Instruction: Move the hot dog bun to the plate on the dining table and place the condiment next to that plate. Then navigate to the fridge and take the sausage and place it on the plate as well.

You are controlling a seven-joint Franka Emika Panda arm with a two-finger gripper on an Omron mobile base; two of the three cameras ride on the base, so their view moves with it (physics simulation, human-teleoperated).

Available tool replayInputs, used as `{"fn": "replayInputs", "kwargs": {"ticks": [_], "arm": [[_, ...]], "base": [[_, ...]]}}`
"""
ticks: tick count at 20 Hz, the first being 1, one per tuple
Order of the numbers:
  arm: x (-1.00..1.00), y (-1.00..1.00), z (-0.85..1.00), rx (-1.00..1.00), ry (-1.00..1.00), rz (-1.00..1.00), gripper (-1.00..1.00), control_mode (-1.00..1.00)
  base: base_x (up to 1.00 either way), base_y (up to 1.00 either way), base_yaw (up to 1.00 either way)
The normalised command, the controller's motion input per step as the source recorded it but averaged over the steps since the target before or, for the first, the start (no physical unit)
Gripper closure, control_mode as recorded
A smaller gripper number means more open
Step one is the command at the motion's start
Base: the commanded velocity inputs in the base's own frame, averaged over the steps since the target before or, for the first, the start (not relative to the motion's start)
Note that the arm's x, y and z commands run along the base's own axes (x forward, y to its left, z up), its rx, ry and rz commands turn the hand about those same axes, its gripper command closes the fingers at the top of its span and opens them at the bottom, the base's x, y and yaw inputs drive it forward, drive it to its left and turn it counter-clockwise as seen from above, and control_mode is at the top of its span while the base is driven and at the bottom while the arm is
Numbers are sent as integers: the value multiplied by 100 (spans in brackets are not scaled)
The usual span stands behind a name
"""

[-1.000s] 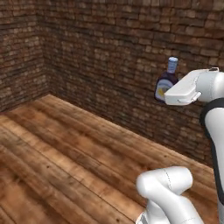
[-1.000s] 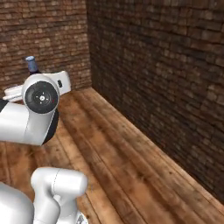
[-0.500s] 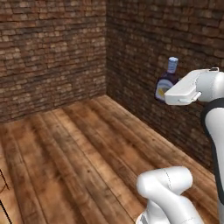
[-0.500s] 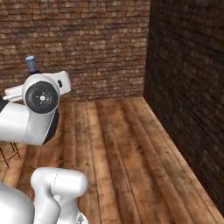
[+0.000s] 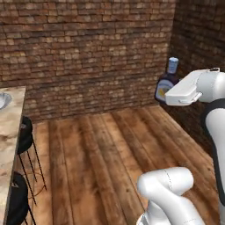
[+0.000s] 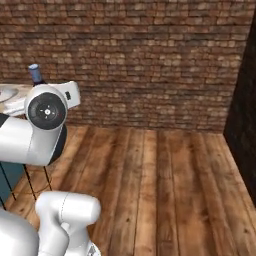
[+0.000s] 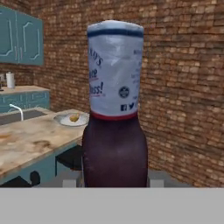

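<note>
hand (image 5: 169, 94) grips condiment (image 5: 166, 81) upright, dining table (image 7: 35, 138) nr.

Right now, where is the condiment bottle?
The condiment bottle is held upright in the gripper, carried high above the wooden floor. In the hand view the dining table lies to its left.
</note>
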Motion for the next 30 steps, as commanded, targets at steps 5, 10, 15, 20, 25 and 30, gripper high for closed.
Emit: {"fn": "replayInputs", "kwargs": {"ticks": [5,10,15,20,25,30], "arm": [[0,0,0,0,0,0,100,100],[0,0,0,0,0,0,100,100],[0,0,0,0,0,0,100,100],[0,0,0,0,0,0,100,100],[0,0,0,0,0,0,100,100],[0,0,0,0,0,0,100,100]], "base": [[69,-2,57],[57,-21,61],[61,-37,53],[70,-43,39],[40,-9,32],[18,14,45]]}}
